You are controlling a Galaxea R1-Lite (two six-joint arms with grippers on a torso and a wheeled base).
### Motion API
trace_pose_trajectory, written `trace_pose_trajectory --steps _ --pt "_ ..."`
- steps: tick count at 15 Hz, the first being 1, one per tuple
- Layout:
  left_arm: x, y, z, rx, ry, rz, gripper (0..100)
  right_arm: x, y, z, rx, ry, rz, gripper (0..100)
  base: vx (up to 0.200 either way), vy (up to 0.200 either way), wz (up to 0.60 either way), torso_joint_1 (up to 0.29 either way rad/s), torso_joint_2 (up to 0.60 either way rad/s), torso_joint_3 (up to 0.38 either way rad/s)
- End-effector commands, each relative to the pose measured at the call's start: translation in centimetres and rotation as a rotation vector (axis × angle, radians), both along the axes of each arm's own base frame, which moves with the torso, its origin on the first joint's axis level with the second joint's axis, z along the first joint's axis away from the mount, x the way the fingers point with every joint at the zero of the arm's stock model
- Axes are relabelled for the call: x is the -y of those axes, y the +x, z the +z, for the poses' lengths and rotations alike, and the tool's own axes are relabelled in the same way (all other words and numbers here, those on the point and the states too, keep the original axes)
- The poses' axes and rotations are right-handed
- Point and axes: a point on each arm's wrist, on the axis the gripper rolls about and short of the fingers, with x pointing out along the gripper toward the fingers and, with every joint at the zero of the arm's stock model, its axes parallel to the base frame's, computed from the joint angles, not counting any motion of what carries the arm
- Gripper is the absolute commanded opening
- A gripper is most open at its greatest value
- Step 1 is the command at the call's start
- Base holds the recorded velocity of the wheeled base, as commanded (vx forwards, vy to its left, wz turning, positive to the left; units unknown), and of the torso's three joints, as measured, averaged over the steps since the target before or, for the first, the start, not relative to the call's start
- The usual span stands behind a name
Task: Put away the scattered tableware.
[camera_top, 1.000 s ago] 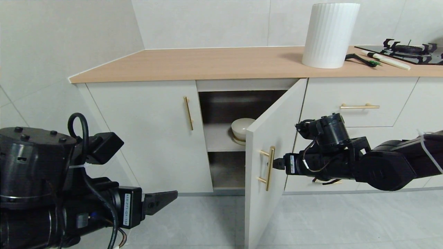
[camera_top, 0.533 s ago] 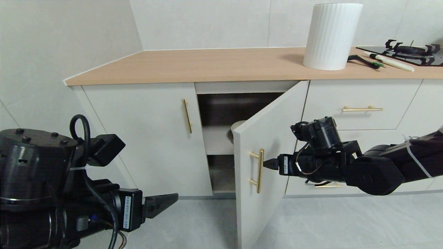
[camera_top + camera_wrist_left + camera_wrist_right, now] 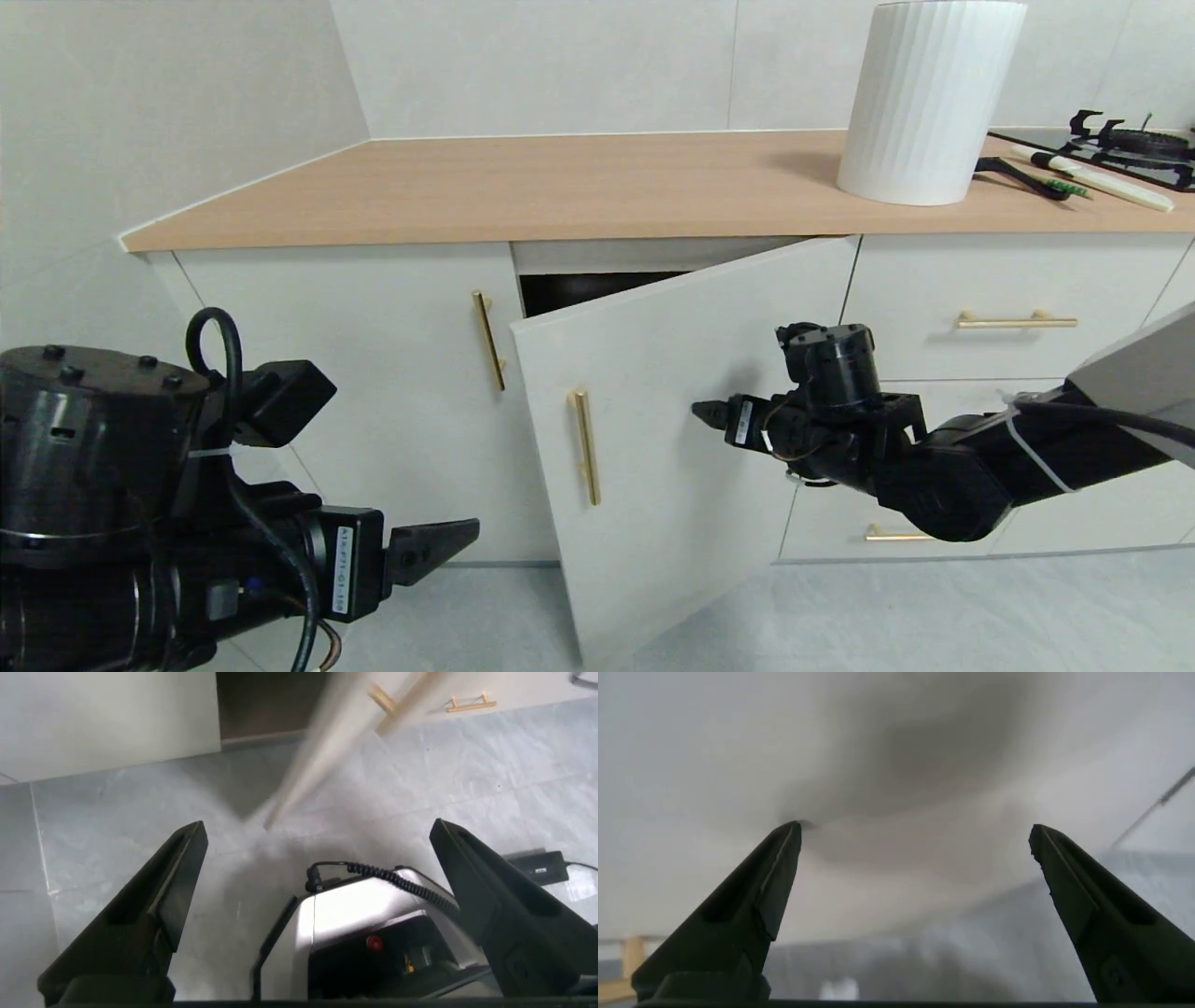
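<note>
Right gripper (image 3: 698, 409): spread wide and empty, sits close before the face of the cupboard door (image 3: 672, 373), between its brass handle (image 3: 585, 448) and its hinged edge; cannot tell whether touching. Left gripper (image 3: 462, 537): likewise wide open, holding nothing, hangs low over the floor (image 3: 840, 616), well apart from the slightly ajar door. Long utensils (image 3: 1097, 177): lie on the countertop (image 3: 560, 187) between the white ribbed cylinder (image 3: 920, 103) and the stove (image 3: 1134, 145).

My head camera looks forward and down at the counter (image 3: 560, 187) and cabinet door (image 3: 653, 420). My right wrist camera faces that door close up; my left looks down at the floor (image 3: 112, 840), catching the door's edge.
</note>
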Motion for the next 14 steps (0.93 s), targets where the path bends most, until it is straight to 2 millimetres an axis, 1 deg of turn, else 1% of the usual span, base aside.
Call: trace_pose_trajectory --steps 1,5,11,14 --pt "0.0 0.0 0.0 -0.002 0.001 0.001 100 -0.8 1.3 -1.4 0.014 -0.008 -0.05 100 0.0 0.0 0.0 0.0 0.0 0.0" --pt "0.0 0.0 -0.1 -0.002 0.001 0.001 100 -1.6 2.7 -1.8 0.074 0.038 -0.115 100 0.0 0.0 0.0 0.0 0.0 0.0" --pt "0.0 0.1 -0.1 -0.004 0.001 0.0 100 -2.7 5.0 -2.4 0.137 0.027 -0.265 100 0.0 0.0 0.0 0.0 0.0 0.0" --pt "0.0 0.1 -0.1 -0.004 0.001 0.0 100 -2.6 5.5 -2.0 0.152 0.054 -0.291 100 0.0 0.0 0.0 0.0 0.0 0.0"
